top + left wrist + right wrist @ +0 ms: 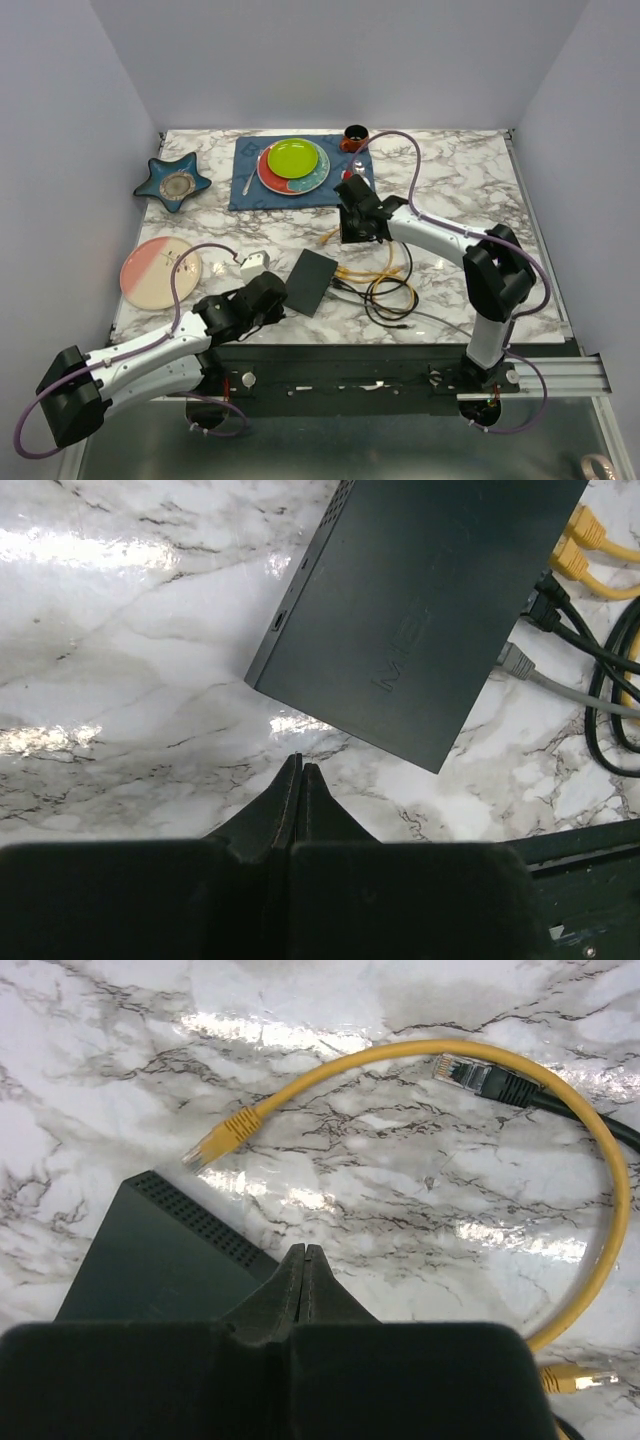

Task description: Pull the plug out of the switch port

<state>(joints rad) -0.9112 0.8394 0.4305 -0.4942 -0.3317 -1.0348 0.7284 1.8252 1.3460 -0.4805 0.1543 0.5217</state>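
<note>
The matte-black switch (311, 281) lies flat on the marble table; it fills the upper part of the left wrist view (420, 610). Along its right edge sit yellow plugs (578, 538), black plugs (543, 598) and a grey plug (514, 662), which appear seated in the sockets. My left gripper (283, 298) is shut and empty, just off the switch's near left corner (298, 766). My right gripper (351, 236) is shut and empty beyond the switch's far corner (307, 1250). A loose yellow plug (222, 1140) and a loose black plug (468, 1074) lie ahead of it.
Yellow, black and grey cables (385, 285) coil right of the switch. A blue mat (245, 185) with a green plate (292, 157) and a cup (355, 135) lies at the back. A star dish (173, 182) and a pink plate (160, 272) are on the left.
</note>
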